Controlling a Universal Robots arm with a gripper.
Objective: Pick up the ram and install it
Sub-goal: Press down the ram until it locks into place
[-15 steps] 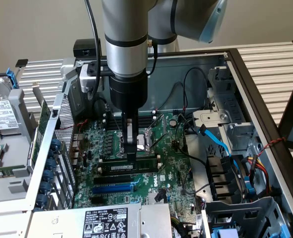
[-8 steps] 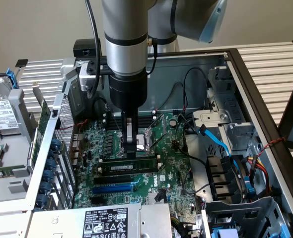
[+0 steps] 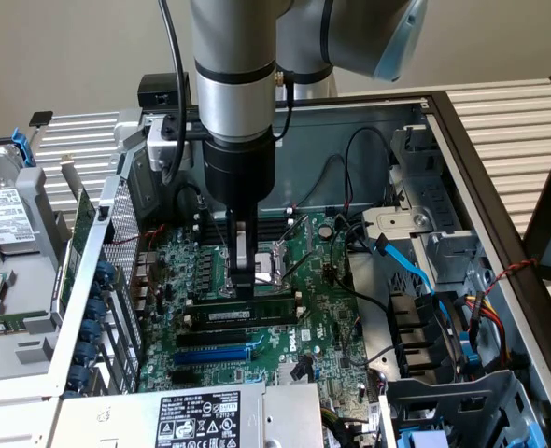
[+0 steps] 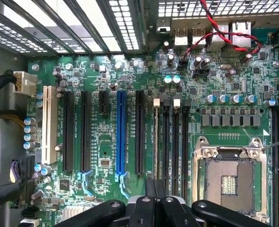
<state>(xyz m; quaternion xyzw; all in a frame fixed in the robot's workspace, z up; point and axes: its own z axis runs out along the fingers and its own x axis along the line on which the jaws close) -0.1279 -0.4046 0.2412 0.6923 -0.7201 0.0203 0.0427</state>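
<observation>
- The gripper (image 3: 244, 283) is standing straight over the middle of the green motherboard (image 3: 322, 313). Its two dark fingers are looking pinched together on the top edge of the ram (image 3: 268, 308), the long thin green circuit-board stick with dark chips and a white label strip.
- The ram is sitting upright along the memory slot farthest from the silver square processor socket (image 4: 229, 179). In the wrist view it is showing edge-on (image 4: 156, 142), running in under the gripper (image 4: 154, 191). I cannot tell whether it is fully down.
- To my eye the danger is pressing while one end is riding high, which could mean a clip not latching or the board flexing.
- A sideways slip would be landing the fingers on the empty black memory slots (image 4: 175, 142) just beside it.
- Open room is lying straight above. The long blue plastic expansion slot (image 3: 215, 355) is lying near, and loose black cables (image 3: 350, 177) are looping over the motherboard's edge on the exterior view's right, apart from the fingers.
</observation>
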